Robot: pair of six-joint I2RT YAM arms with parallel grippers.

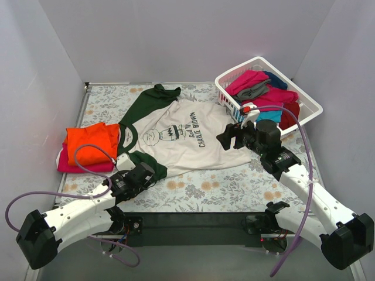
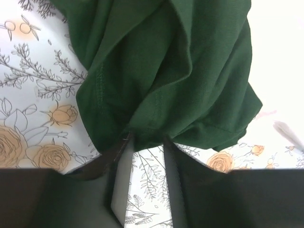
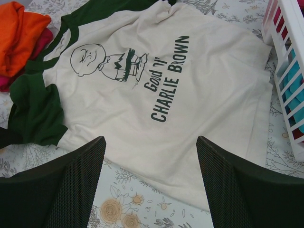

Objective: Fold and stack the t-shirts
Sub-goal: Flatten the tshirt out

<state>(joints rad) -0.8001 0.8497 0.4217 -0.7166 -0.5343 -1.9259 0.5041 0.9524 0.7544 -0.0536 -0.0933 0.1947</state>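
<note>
One light, floppy-looking cream-white cotton t-shirt [image 1: 187, 137] with dark green sleeves wants pinching at its hems: left tool [image 2: 148, 142] narrow at the near sleeve [image 2: 180, 76], grip unclear; right tool [image 3: 151, 140] wide, empty.

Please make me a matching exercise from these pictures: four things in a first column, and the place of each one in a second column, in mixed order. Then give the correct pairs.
1. cream t-shirt
2. orange t-shirt
3. white basket
4. left gripper

A. at the far right corner
B. at the edge of the dark green sleeve
C. spread out in the middle
D. lying on the magenta t-shirt, at the left

Pairs: 1-C, 2-D, 3-A, 4-B
</note>
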